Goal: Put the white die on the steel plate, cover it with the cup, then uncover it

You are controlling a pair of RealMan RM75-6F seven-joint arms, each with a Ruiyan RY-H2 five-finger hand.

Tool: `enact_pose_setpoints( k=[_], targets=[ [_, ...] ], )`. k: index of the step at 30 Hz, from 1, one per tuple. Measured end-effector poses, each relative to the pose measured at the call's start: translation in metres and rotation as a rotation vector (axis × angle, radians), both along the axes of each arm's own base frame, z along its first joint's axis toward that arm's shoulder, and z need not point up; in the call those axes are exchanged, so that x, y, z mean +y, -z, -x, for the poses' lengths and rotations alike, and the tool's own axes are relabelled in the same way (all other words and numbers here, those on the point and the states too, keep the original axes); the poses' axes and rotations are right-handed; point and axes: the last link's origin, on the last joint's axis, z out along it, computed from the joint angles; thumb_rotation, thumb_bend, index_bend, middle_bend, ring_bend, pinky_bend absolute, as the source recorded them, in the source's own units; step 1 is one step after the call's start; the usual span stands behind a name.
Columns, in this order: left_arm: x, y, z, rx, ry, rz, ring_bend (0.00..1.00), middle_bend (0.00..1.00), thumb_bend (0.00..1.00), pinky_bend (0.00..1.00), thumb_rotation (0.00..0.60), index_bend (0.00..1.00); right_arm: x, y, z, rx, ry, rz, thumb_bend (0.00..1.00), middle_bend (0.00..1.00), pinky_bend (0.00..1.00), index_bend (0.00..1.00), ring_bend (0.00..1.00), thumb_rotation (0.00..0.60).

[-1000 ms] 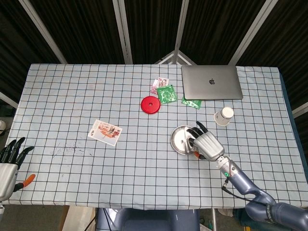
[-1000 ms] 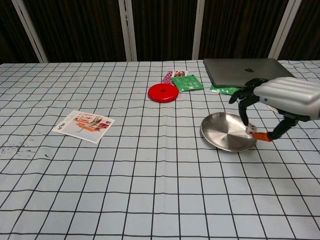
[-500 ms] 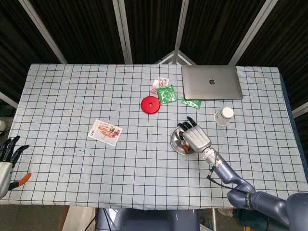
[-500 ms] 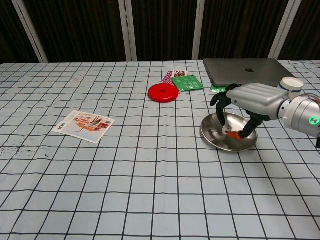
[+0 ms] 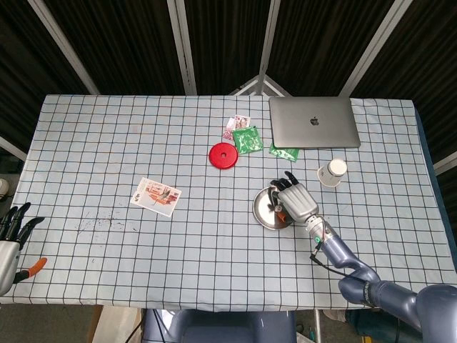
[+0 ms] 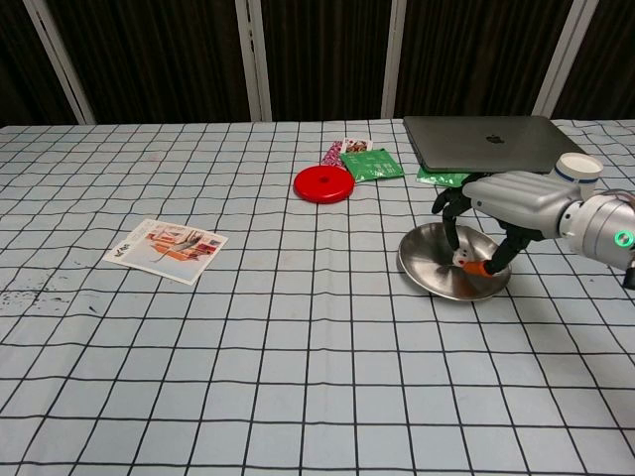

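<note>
The steel plate [image 5: 263, 212] [image 6: 432, 270] lies right of the table's middle. My right hand [image 5: 294, 201] [image 6: 508, 201] hovers over its right half, fingers curled down into the bowl. The white die [image 6: 462, 258] sits low in the plate between a dark fingertip and the orange-tipped thumb, and it looks pinched. The head view shows the die at the thumb's tip. A white paper cup [image 5: 332, 172] [image 6: 578, 167] stands to the right of the plate, in front of the laptop. My left hand [image 5: 13, 246] hangs off the table's near left corner with its fingers spread, holding nothing.
A grey laptop [image 5: 313, 121] [image 6: 488, 141] lies shut at the back right. Green packets [image 5: 248, 140] and a red disc [image 5: 223, 155] [image 6: 323, 183] lie behind the plate. A printed card [image 5: 156, 196] [image 6: 166, 248] lies at the left.
My right hand carried the die from the plate's right rim in over the bowl, then drew back slightly to the right. The left hand barely moved at the corner.
</note>
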Motion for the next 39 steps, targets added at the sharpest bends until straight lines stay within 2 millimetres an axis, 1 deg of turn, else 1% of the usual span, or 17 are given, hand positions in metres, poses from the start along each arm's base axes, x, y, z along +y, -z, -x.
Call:
enact_pose_setpoints(
  k=[3,5,6,9,12,16,20,23,28,33,39],
  targets=[
    [0.000,0.001,0.000,0.003,0.000,0.000,0.00,0.00,0.27,0.13,0.600,0.20,0.001,0.001,0.000,-0.008,0.007,-0.004,0.16,0.21,0.02,0.48,0.19,0.600],
    [0.000,0.001,0.000,0.003,-0.003,0.000,0.00,0.00,0.27,0.13,0.600,0.21,0.001,0.002,0.000,-0.010,0.014,-0.008,0.09,0.20,0.02,0.37,0.19,0.600],
    [0.001,0.001,0.001,0.004,-0.006,0.000,0.00,0.00,0.27,0.13,0.600,0.21,0.001,0.003,0.001,-0.010,0.023,-0.012,0.07,0.20,0.02,0.31,0.18,0.600],
    [0.002,0.001,0.001,0.008,-0.011,-0.001,0.00,0.00,0.28,0.13,0.600,0.21,0.000,0.003,0.002,-0.021,0.051,-0.017,0.04,0.20,0.02,0.18,0.18,0.600],
    [0.002,0.001,0.002,0.007,-0.016,-0.001,0.00,0.00,0.28,0.13,0.600,0.21,-0.001,0.001,0.002,-0.036,0.069,-0.015,0.03,0.20,0.02,0.13,0.18,0.600],
    [0.002,0.001,0.002,0.007,-0.020,0.002,0.00,0.00,0.28,0.13,0.600,0.21,-0.002,-0.004,0.000,-0.058,0.075,-0.002,0.03,0.19,0.02,0.10,0.18,0.600],
    [0.002,0.001,0.001,0.005,-0.016,0.004,0.00,0.00,0.28,0.13,0.600,0.21,-0.003,-0.010,-0.001,-0.076,0.073,0.013,0.03,0.19,0.02,0.10,0.18,0.600],
    [0.000,0.000,0.000,0.002,-0.013,0.002,0.00,0.00,0.28,0.13,0.600,0.21,-0.005,-0.022,-0.002,-0.094,0.059,0.052,0.03,0.19,0.02,0.10,0.18,0.600],
    [0.000,0.001,0.000,0.003,-0.012,0.007,0.00,0.00,0.28,0.13,0.600,0.21,-0.012,-0.056,-0.002,-0.137,0.048,0.138,0.03,0.19,0.02,0.10,0.18,0.600],
    [-0.001,0.002,-0.001,0.006,-0.010,0.011,0.00,0.00,0.28,0.13,0.600,0.21,-0.020,-0.083,0.009,-0.099,0.075,0.199,0.02,0.19,0.02,0.10,0.18,0.600],
    [0.000,0.002,0.000,0.007,-0.015,0.009,0.00,0.00,0.28,0.13,0.600,0.21,-0.027,-0.097,0.029,-0.046,0.156,0.225,0.03,0.19,0.02,0.13,0.18,0.600]
  ],
)
